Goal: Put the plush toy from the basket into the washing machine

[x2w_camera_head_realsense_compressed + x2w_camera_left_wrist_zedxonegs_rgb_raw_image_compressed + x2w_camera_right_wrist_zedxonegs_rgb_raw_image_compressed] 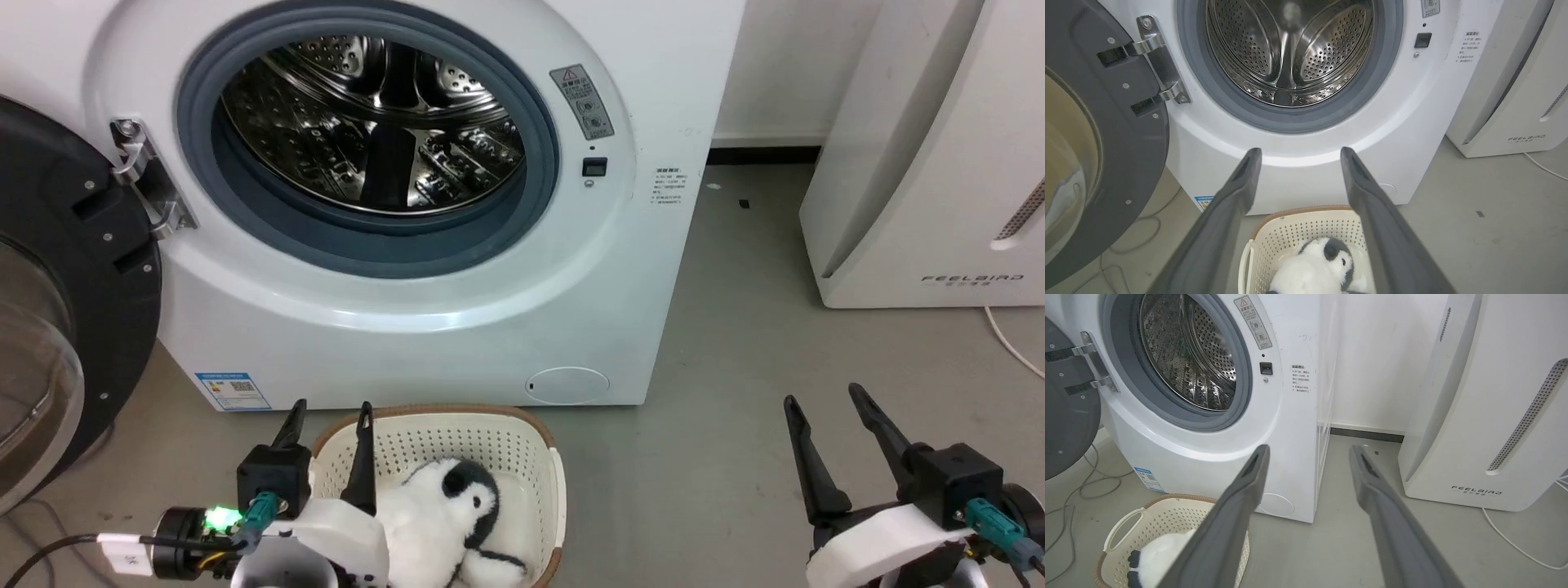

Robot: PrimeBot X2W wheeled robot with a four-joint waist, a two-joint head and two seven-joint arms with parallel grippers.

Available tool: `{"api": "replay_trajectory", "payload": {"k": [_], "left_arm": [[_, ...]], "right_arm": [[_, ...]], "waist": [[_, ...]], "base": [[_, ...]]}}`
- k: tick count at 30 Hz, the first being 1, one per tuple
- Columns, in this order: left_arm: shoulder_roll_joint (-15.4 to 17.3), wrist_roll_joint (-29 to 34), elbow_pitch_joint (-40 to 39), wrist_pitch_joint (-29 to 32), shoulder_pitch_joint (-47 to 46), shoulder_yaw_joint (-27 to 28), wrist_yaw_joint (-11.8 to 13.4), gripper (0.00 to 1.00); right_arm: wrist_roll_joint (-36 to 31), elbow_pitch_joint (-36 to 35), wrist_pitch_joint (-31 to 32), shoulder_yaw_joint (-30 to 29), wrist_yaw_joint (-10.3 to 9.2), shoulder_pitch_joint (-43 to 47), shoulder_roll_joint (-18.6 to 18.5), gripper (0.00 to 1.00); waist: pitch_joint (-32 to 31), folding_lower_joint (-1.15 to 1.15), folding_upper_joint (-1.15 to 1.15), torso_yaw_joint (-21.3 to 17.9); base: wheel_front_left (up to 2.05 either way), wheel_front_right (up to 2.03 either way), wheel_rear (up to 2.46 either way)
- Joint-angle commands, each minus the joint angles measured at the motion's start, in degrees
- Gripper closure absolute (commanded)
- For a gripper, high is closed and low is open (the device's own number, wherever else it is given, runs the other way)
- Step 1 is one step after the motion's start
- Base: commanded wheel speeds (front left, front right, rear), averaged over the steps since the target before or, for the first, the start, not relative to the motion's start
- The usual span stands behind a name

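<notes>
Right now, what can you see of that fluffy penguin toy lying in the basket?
The fluffy black-and-white penguin plush toy looks soft and long-piled: white body, black-patched head, black flippers. It lies slumped inside the cream perforated plastic basket, head towards the white front-loading washing machine, resting on the basket's bottom. The open left hand is close by, not gripping it.

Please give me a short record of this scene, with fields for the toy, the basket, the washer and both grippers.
plush toy: lying in the basket, not held
basket: on the floor, before the washing machine
washing machine: door open, drum looks empty
left gripper: open, over the basket
right gripper: open, over the floor, holding nothing
</notes>
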Motion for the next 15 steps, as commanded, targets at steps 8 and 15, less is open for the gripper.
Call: {"api": "replay_trajectory", "payload": {"k": [8, 15], "left_arm": [[0.18, -0.86, 6.89, -1.33, -5.64, -0.78, -0.03, 0.00], [0.64, -1.52, 13.60, -1.69, -10.36, -1.22, -0.57, 0.00]], "right_arm": [[1.97, -1.27, -1.28, -0.09, -0.02, -2.63, 0.00, 0.00], [3.03, -2.26, -2.11, -0.15, -0.02, -4.43, 0.00, 0.00]], "waist": [[3.32, 0.00, 0.00, -0.92], [7.05, 0.00, 0.00, -1.87]], "base": [[0.00, 0.00, 0.00], [0.00, 0.00, 0.00]]}}
